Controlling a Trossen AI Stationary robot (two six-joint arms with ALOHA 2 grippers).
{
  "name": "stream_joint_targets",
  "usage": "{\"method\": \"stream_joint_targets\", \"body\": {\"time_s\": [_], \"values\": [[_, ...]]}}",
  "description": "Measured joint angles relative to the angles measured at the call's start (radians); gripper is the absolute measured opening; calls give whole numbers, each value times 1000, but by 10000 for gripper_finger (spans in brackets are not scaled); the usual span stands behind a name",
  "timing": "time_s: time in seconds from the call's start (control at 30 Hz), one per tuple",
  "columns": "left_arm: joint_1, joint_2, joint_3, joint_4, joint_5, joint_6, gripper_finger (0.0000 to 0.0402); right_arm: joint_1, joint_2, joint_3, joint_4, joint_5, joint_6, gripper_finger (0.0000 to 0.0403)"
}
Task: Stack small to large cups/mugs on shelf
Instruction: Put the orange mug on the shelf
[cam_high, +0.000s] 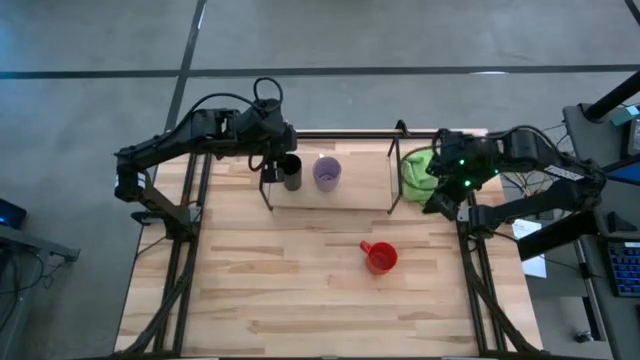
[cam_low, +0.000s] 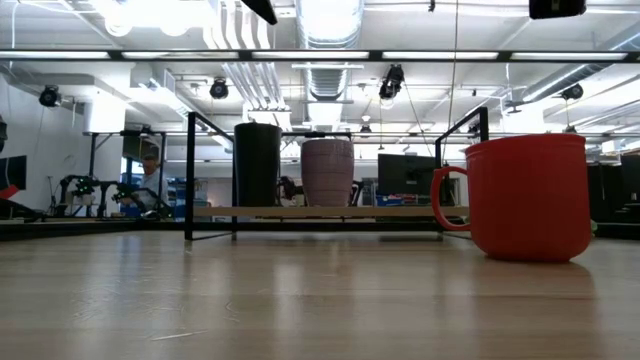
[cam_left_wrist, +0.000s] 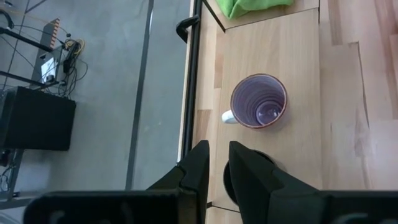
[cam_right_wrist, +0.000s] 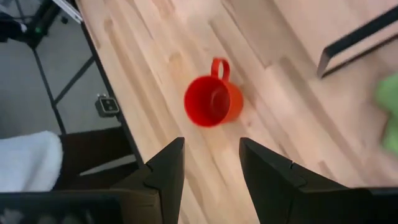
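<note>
The black tumbler (cam_high: 291, 173) and the pale purple cup (cam_high: 327, 172) stand upright side by side on the wooden board of the shelf (cam_high: 330, 197) at the table's far side. The low view shows both, the tumbler (cam_low: 257, 165) left of the purple cup (cam_low: 327, 172). The red mug (cam_high: 380, 257) stands upright on the table, nearer and to the right. My left gripper (cam_left_wrist: 218, 163) hovers above the tumbler (cam_left_wrist: 268, 167), its fingers a narrow gap apart, touching nothing. My right gripper (cam_right_wrist: 211, 162) is open and empty, high over the table's right side, with the red mug (cam_right_wrist: 212, 101) ahead of it.
A bright green cloth (cam_high: 418, 170) lies on the table just right of the shelf, under my right arm. The shelf's thin black end rods (cam_high: 393, 180) stand up at both its sides. Bare wooden tabletop (cam_high: 280, 290) spreads around the red mug toward the near edge.
</note>
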Motion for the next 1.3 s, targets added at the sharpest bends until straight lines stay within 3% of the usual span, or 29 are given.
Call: {"method": "stream_joint_targets", "body": {"time_s": [0.3, 0.5, 0.67, 0.93, 1.3], "values": [[0, 0, 0, 5, 0, 3, 48, 136, 104, -73, 2, 40, 161, 148], [0, 0, 3, 4, 0, 8, 48, 195, 202, -131, 82, 75, 155, 148], [0, -3, 2, -2, 0, 42, 48, 219, 291, -137, 180, 86, -32, 148], [0, -4, 2, -5, 0, 80, 48, 222, 452, -125, 183, 155, -312, 148], [-1, -19, 1, -6, 0, 90, 48, 220, 611, -125, 203, 176, -427, 131]]}}
